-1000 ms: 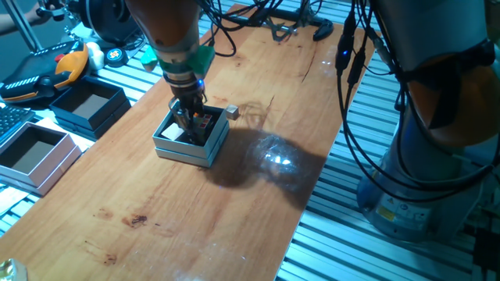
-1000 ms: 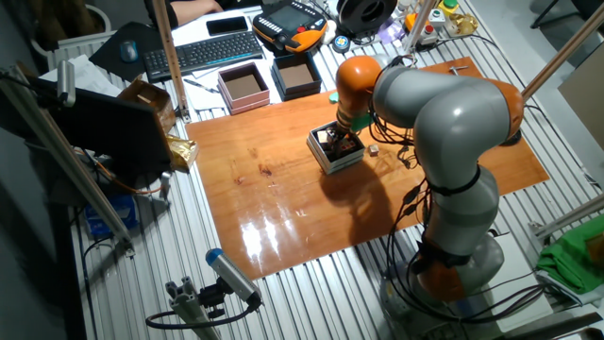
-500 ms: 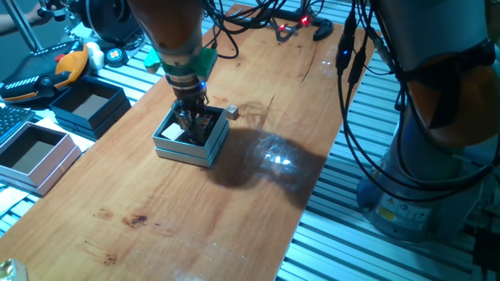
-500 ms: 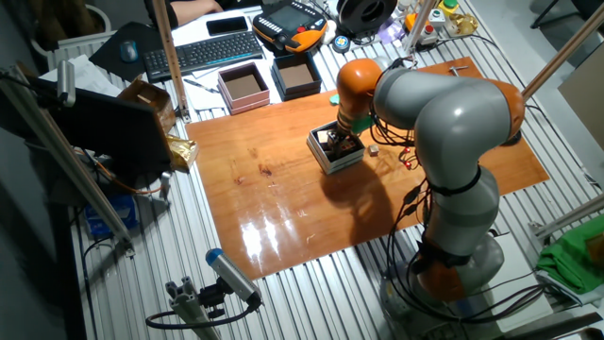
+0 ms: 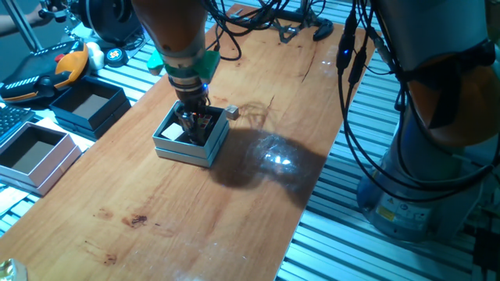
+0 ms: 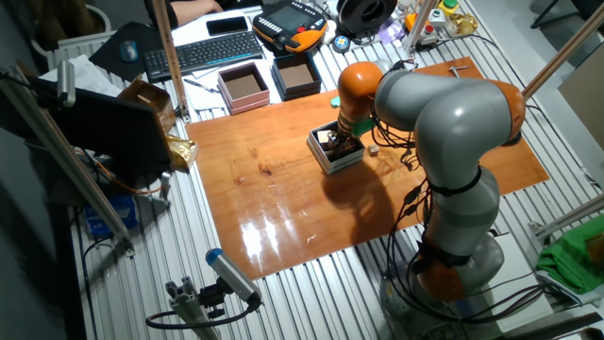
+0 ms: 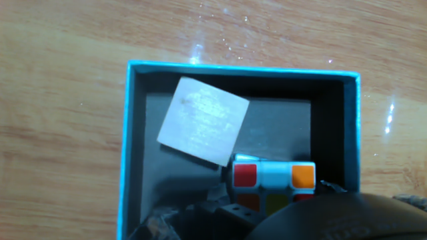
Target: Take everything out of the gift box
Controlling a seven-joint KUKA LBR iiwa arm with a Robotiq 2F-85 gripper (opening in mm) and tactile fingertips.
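Note:
The gift box (image 5: 184,148) stands on the wooden table, also seen in the other fixed view (image 6: 327,158). My gripper (image 5: 195,126) reaches down inside it, over its right half. In the hand view the box rim (image 7: 125,140) looks blue around a dark floor. A plain pale grey cube (image 7: 203,120) lies tilted on that floor. A multicoloured puzzle cube (image 7: 273,177) with red, white and orange squares sits right against my gripper (image 7: 267,215), whose dark parts hide its lower edge. A tiny pale grey block (image 5: 232,112) rests on the table just outside the box.
A dark navy box (image 5: 88,106) and a larger white box with a brown inside (image 5: 35,154) stand off the table's left edge. Cables and a clamp (image 5: 322,31) lie at the far end. The robot's base (image 5: 437,148) is to the right.
My gripper has barely moved inside the gift box. The box and the tiny block on the table have stayed put.

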